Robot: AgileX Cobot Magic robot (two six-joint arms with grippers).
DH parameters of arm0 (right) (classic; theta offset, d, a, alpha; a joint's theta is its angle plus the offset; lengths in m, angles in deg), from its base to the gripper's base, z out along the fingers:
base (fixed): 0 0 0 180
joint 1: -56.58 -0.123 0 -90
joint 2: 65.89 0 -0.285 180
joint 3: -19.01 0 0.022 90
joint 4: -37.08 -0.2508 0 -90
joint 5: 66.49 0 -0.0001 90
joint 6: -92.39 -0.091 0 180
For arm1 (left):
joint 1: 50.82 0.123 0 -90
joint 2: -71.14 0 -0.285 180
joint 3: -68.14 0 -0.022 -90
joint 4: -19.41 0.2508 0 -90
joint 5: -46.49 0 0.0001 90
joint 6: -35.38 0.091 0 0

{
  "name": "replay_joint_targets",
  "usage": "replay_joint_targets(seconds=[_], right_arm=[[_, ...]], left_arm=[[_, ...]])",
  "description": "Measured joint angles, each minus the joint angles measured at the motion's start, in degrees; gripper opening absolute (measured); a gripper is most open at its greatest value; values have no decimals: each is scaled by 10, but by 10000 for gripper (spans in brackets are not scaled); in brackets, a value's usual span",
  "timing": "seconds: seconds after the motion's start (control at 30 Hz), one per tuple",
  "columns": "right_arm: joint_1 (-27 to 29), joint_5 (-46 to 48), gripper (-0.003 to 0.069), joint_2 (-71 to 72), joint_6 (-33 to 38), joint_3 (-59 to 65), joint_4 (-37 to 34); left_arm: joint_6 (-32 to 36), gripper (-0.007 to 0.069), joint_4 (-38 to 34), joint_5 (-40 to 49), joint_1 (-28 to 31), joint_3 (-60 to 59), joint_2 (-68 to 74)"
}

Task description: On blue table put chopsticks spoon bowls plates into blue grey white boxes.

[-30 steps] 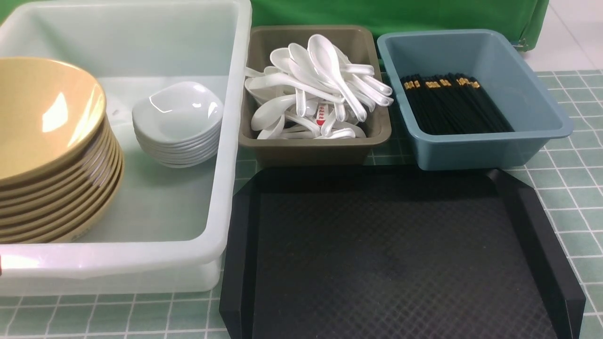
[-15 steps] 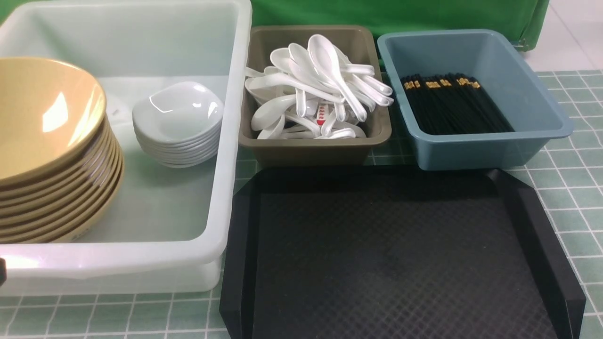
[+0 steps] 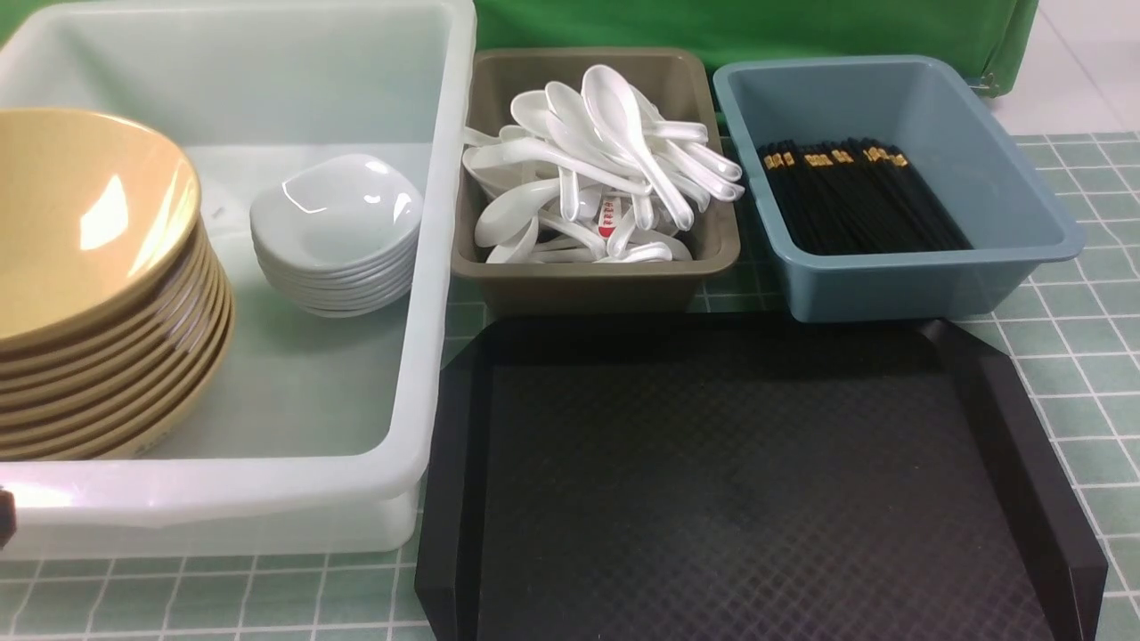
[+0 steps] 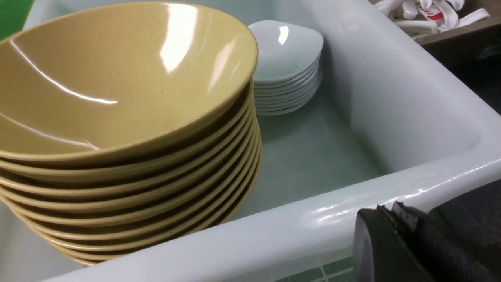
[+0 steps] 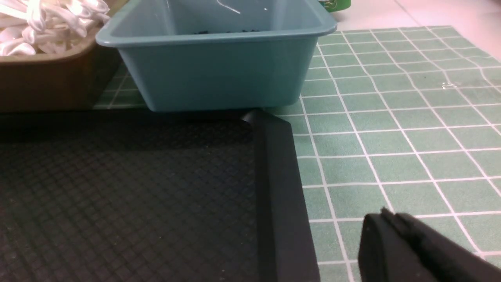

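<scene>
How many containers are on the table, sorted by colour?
White box: 1
Grey-brown box: 1
Blue box: 1
Black tray: 1
Total: 4

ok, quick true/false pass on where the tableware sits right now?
1. The chopsticks lie in the grey-brown tub. False: they lie in the blue tub.
2. The tan bowls are stacked in the white tub. True.
3. The white dishes sit on the black tray. False: they are stacked in the white tub beside the bowls.
4. The white soup spoons are piled in the grey-brown tub. True.
5. The black tray holds no tableware. True.
</scene>
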Motion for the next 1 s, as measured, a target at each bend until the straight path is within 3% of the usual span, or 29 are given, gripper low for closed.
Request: replay_joint_targets(seconds=[0.1, 0.33, 0.4, 0.7, 1.0], right_arm=[[0, 0, 39, 0, 0, 0, 0], [0, 0, 43, 0, 0, 0, 0], [0, 1, 44, 0, 0, 0, 0], [0, 1, 47, 1, 0, -1, 0], [0, 2, 47, 1, 0, -1, 0]], left_arm=[[0, -12, -16, -48, 0, -33, -15], [-16, -12, -21, -326, 26, -230, -110], [-37, -12, -21, -353, 43, -275, -127], [-76, -12, -2, -261, 67, -299, -136], [-75, -12, -17, -257, 67, -299, -136]])
